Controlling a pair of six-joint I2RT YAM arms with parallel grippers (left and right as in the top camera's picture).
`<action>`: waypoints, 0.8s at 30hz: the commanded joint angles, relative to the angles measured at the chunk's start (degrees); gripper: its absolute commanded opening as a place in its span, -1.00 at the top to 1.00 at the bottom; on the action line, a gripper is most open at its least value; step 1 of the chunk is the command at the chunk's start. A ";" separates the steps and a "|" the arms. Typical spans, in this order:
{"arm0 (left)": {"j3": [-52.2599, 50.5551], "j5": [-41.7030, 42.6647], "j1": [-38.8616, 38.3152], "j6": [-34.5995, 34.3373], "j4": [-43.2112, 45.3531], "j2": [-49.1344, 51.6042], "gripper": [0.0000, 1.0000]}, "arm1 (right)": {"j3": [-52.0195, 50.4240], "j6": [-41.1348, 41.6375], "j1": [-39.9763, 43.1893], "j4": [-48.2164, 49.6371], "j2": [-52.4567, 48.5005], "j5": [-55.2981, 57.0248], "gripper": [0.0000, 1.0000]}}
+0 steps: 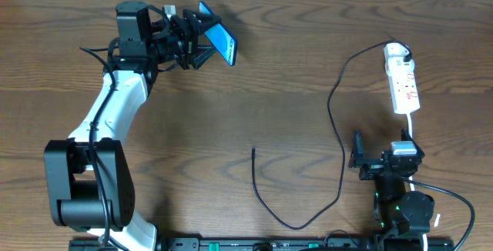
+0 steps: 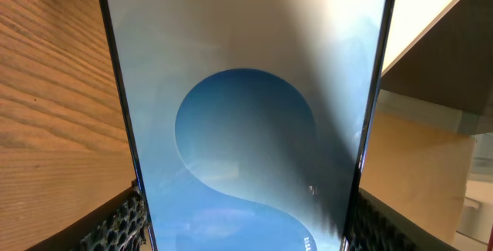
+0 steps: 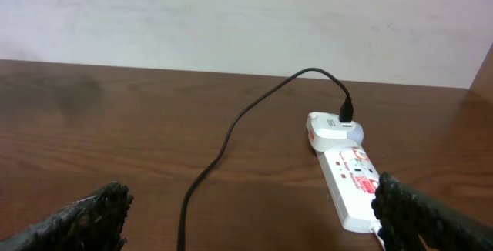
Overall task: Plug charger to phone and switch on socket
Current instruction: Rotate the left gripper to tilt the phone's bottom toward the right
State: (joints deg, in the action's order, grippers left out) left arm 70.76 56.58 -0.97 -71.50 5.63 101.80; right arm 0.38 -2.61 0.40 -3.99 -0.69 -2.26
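A: Where's the overhead?
B: Straight above, facing down on the whole bench (image 1: 269, 66).
A: Left wrist?
B: Very close to the phone (image 2: 246, 128); its screen fills the view.
A: Right wrist?
B: Low, looking level across the bench to the wall (image 3: 231, 20). It shares the socket (image 3: 350, 189) and charger (image 3: 227, 138) with the overhead.

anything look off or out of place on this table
The phone isn't lying flat: the left gripper holds it tilted on edge toward the back of the table, just left of centre. The charger is plugged in at the socket, but its free tip lies loose mid-table. Nothing looks spilled or damaged.
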 commanded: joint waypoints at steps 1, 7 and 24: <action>1.75 -0.50 0.02 1.46 0.48 -1.73 0.85 | -0.07 -0.68 -0.50 -0.24 0.35 0.44 -0.98; 1.75 -2.03 0.02 1.44 0.48 -1.73 0.86 | -0.07 -0.68 -0.50 -0.24 0.35 0.44 -0.98; 1.75 -3.34 -0.02 1.42 0.48 -1.73 0.85 | -0.07 -0.72 -0.50 -0.31 0.31 0.83 -0.99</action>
State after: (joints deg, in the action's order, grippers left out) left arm 70.76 52.56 -0.97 -71.48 5.58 101.80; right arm 0.38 -2.61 0.40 -4.01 -0.69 -1.89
